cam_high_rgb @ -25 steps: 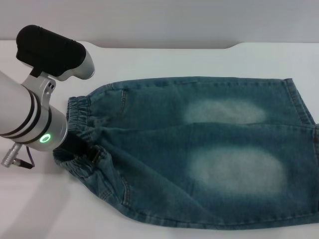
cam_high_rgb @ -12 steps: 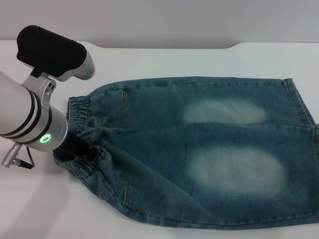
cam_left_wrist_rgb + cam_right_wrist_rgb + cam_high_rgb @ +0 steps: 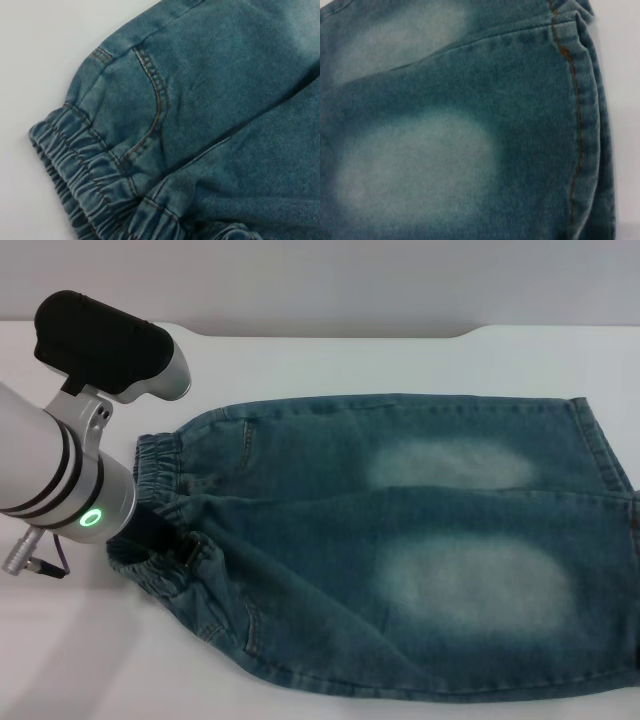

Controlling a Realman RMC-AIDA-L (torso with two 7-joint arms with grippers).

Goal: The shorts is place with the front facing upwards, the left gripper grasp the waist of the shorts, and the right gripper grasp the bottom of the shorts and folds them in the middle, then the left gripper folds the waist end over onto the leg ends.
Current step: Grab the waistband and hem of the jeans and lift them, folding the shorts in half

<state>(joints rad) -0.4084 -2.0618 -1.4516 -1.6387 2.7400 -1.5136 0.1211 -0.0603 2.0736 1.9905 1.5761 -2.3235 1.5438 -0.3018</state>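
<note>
Almost nothing has changed over the last second: in the head view the left arm and the shorts [image 3: 400, 550] sit where they did, and only a slight settling of the nearer waist folds can be made out. This reads as a pause at the grasp rather than a lift already under way.

Nearest the robot, the lower leg of the shorts spreads across the white desk [image 3: 300, 360], front side up, its pale faded patch showing. Its hem runs off the right edge of the head view. The right wrist view looks down on that same region, showing the stitched hem of the bottom of the shorts [image 3: 580, 140] lying flat with bare desk beyond it. The right pincer itself appears in no picture, so its state cannot be told.

Farther in, at the left, the left pincer [image 3: 165, 530] is down at the waist end [image 3: 160, 465], where the gathered elastic band bunches and rises around a dark finger. It looks to be pinching the band, but the fingers are mostly hidden by cloth and the arm, so whether they are closed cannot be told. The left wrist view shows the puckered band and pocket stitching close up, unlifted.

Farthest away, the upper leg lies smooth. Judging from this, the middle fold has not begun.
</note>
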